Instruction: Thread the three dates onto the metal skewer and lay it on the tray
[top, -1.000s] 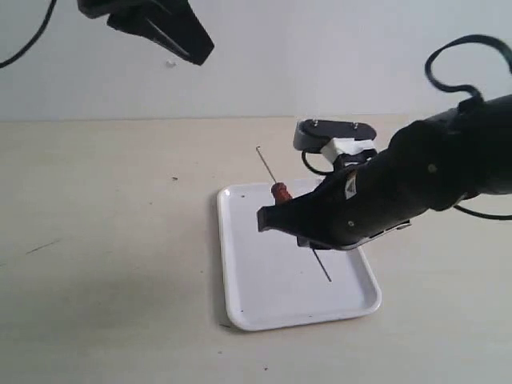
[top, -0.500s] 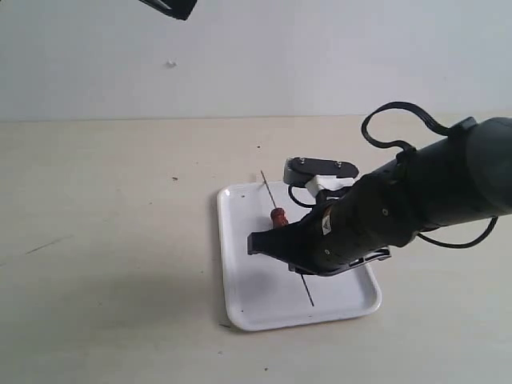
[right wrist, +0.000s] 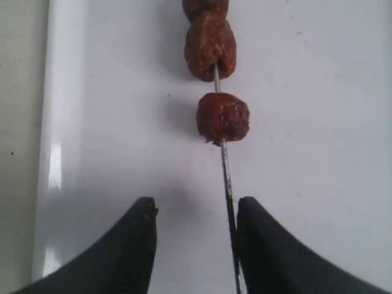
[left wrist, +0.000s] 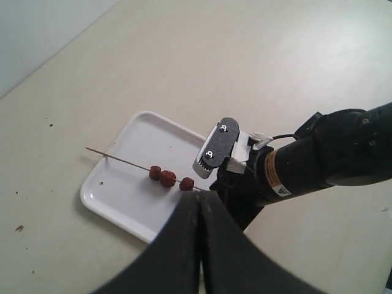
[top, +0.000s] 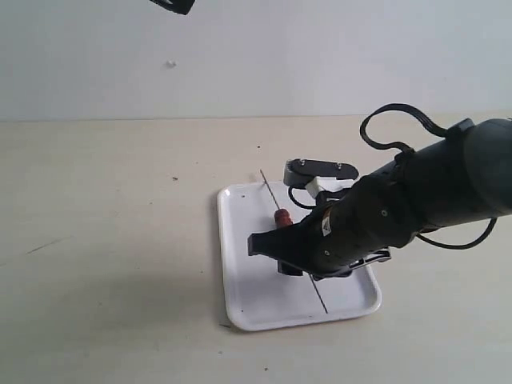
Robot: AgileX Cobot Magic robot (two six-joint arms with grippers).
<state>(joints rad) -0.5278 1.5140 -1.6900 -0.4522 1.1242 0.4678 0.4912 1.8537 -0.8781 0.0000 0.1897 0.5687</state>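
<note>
Your right hand (right wrist: 196, 211) partly open over tray (right wrist: 61, 122); skewer (right wrist: 226, 177) carrying three dates (right wrist: 222, 116) lies there, just beside one finger (right wrist: 266, 245). Your left hand (left wrist: 200, 205) pinched closed.

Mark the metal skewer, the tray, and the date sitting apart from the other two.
metal skewer (right wrist: 226, 171), right wrist view, bare shaft
tray (top: 254, 298), exterior view, bare floor
lone date (right wrist: 223, 117), right wrist view, middle of the fruit

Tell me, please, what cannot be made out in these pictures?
Exterior view: the right arm hides some of the dates and the metal skewer's middle.
Right wrist view: the top edge cuts off the farthest date; the skewer's ends lie out of frame.
Exterior view: the top edge cuts off most of the left gripper.
</note>
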